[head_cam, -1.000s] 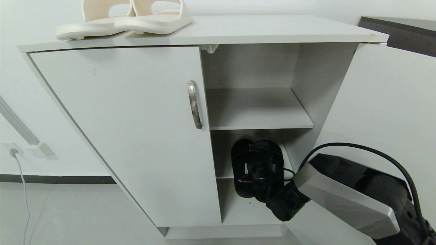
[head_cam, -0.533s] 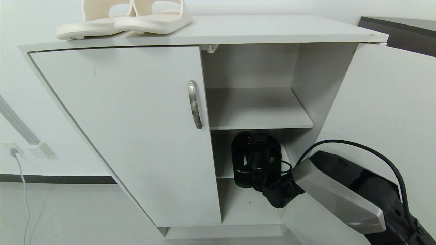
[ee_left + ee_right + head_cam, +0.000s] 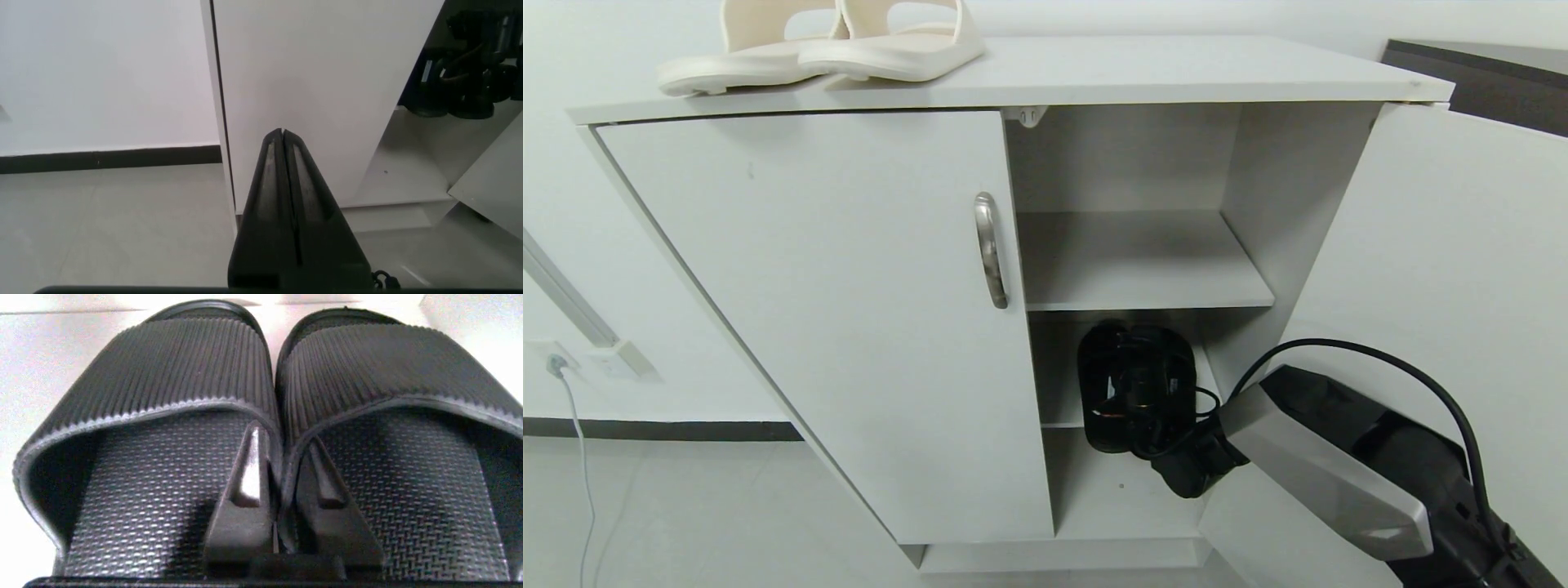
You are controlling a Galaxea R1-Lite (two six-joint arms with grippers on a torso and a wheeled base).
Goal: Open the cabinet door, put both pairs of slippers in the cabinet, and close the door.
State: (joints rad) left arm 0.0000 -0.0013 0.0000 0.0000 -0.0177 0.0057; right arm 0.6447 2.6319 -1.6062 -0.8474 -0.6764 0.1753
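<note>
While the cream slippers [image 3: 817, 49] lie atop the cabinet [image 3: 1176, 73] at left, the left gripper [image 3: 283, 139] hangs pressed together before the closed left door [image 3: 833, 310]. The right gripper [image 3: 284, 453] pinches the black slippers [image 3: 1135, 392] by their adjoining edges in the lower compartment, perhaps touching its shelf, beside the open right door [image 3: 1445, 245].

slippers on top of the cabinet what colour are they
The slippers are plain cream, best seen in the head view.
</note>
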